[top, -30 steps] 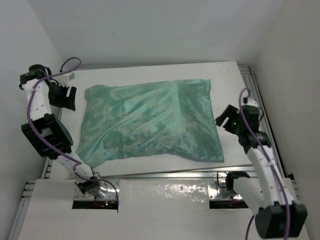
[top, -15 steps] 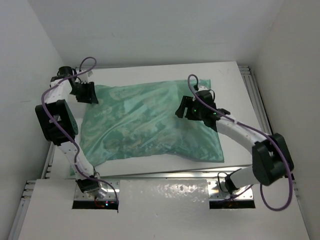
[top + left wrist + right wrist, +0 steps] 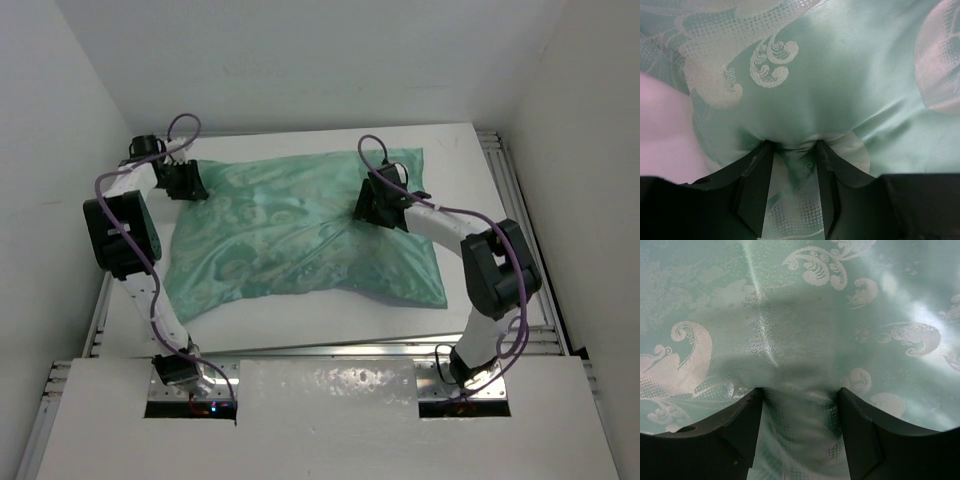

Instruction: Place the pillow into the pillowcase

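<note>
Two grippers press down on the pillowcase (image 3: 300, 240), which lies plump and sea-green, patterned face up, across the middle of the white table (image 3: 465, 165). The pillow cannot be seen anywhere outside that cloth. The left gripper (image 3: 186, 183) sits on the pillowcase's corner at about 10 o'clock. In the left wrist view its dark fingers (image 3: 754, 186) stand close together, pinching a puckered fold of the shiny cloth. The right gripper (image 3: 379, 208) rests on the cloth toward 2 o'clock from the pillowcase's middle, short of the far right corner. Its fingers (image 3: 742, 426) stand wider apart with a ridge of cloth between them; whether they clamp it I cannot tell.
</note>
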Controlling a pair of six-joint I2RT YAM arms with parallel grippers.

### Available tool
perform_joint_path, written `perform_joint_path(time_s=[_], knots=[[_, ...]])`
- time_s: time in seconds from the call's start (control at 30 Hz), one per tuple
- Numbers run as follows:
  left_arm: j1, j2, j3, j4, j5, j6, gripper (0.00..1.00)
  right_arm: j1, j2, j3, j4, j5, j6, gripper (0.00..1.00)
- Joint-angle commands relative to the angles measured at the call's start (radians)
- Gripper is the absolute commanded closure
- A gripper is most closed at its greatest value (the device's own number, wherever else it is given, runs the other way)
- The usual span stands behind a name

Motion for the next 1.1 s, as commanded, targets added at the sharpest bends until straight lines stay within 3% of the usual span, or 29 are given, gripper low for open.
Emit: perform_joint_path(time_s=[0.0, 0.13, 0.4, 0.57, 0.77, 0.83, 0.93, 1.07], knots=[[-0.041, 0.070, 0.067, 0.151, 0.041, -0.059, 0.62, -0.034, 0.065, 0.127, -0.046, 0.093, -0.021, 0.39], [-0.044, 0.102, 0.147, 0.154, 0.029, -0.063, 0.61, -0.034, 0.048, 0.135, -0.043, 0.055, -0.079, 0.36], [-0.043, 0.081, 0.292, 0.047, 0.026, -0.061, 0.53, -0.075, -0.198, 0.115, -0.083, -0.073, -0.210, 0.20], [-0.032, -0.014, 0.366, -0.042, -0.020, -0.096, 0.45, -0.331, -0.401, 0.022, -0.181, -0.191, -0.173, 0.16], [0.155, -0.131, 0.443, -0.239, -0.064, -0.124, 0.39, -0.598, -0.631, -0.104, -0.394, -0.073, -0.296, 0.09], [0.205, -0.160, 0.472, -0.301, -0.176, -0.064, 0.39, -0.673, -0.702, -0.138, -0.416, -0.073, -0.308, 0.09], [0.210, -0.218, 0.458, -0.343, -0.348, 0.054, 0.38, -0.704, -0.739, -0.148, -0.431, -0.012, -0.338, 0.08], [0.212, -0.348, 0.351, -0.340, -0.414, 0.098, 0.33, -0.703, -0.731, -0.138, -0.445, 0.018, -0.360, 0.08]])
